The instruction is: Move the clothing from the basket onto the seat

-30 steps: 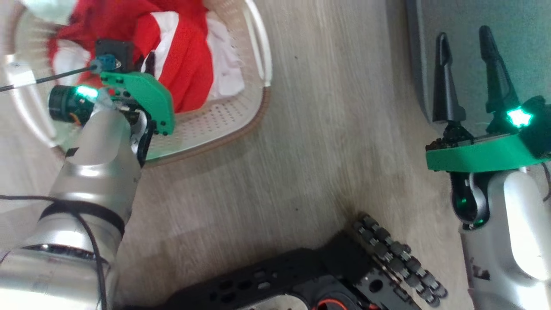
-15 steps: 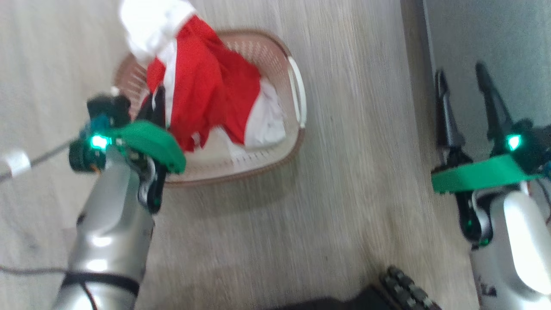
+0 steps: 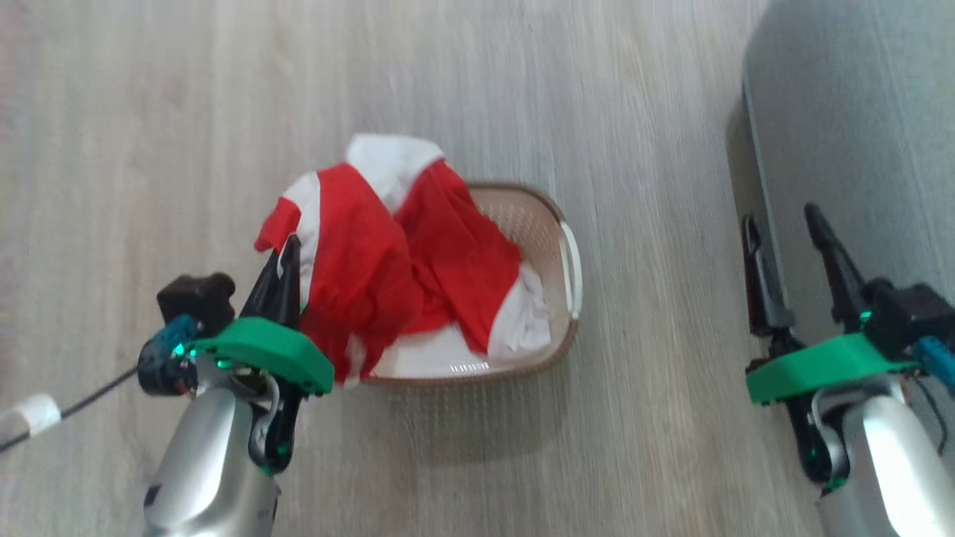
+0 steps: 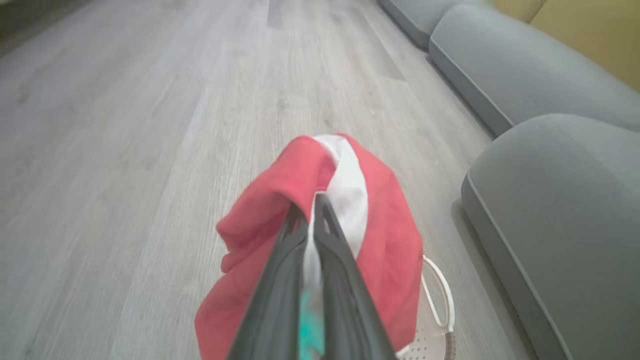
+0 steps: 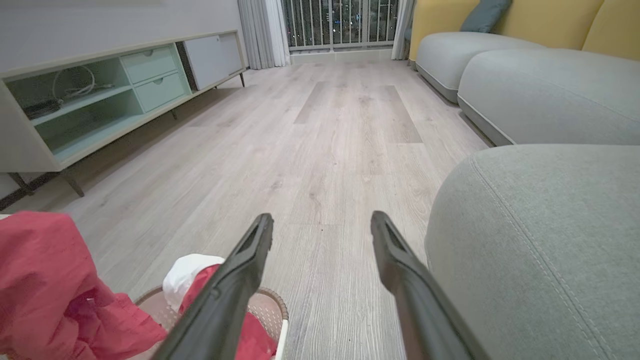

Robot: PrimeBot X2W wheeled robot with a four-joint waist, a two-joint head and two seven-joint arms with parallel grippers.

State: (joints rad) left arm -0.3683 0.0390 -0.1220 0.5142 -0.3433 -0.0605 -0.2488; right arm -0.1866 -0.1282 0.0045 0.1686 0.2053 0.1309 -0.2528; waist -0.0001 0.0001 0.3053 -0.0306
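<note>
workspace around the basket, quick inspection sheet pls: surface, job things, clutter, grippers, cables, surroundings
surface: pale wood-look floor; the basket stands on it.
job's things: red and white clothing bunched, one part raised, the rest draping into the basket; grey seat has none on it where visible.
clutter: nothing seen.
grippers: left gripper fingers shut on the clothing; right gripper open, holding nothing, beside the seat.
cables: thin black cable with a white tape band trails from the left wrist.
surroundings: low cabinet, curtained window.
</note>
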